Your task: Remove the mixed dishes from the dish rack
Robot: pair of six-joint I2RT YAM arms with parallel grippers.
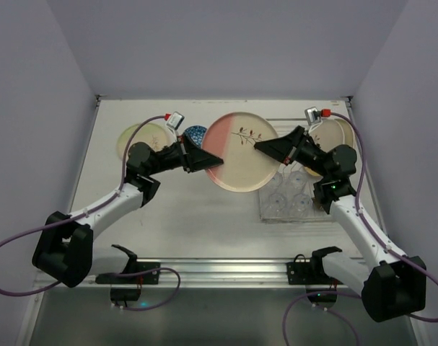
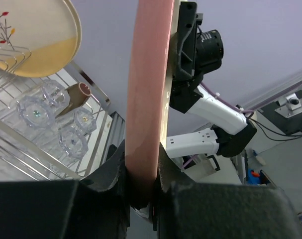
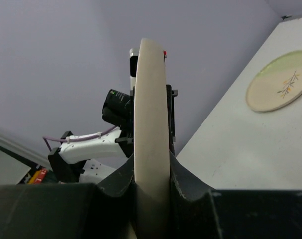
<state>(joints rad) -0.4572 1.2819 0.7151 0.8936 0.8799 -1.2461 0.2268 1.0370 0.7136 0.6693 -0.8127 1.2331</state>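
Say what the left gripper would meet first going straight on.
The left gripper grips the large pink-and-cream round plate; beyond it, likely the right gripper on the opposite rim.

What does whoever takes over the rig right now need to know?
Left hand: shut on the pink rim of the pink-and-cream plate.
Right hand: shut on the same plate's opposite, cream rim. It is held by both over mid-table, out of the dish rack.
Done: green-tinted plate and blue bowl lie on the table, far left.
In the rack: a cream plate, four glasses, a small cup.
Left: set the held plate down, then unload those.
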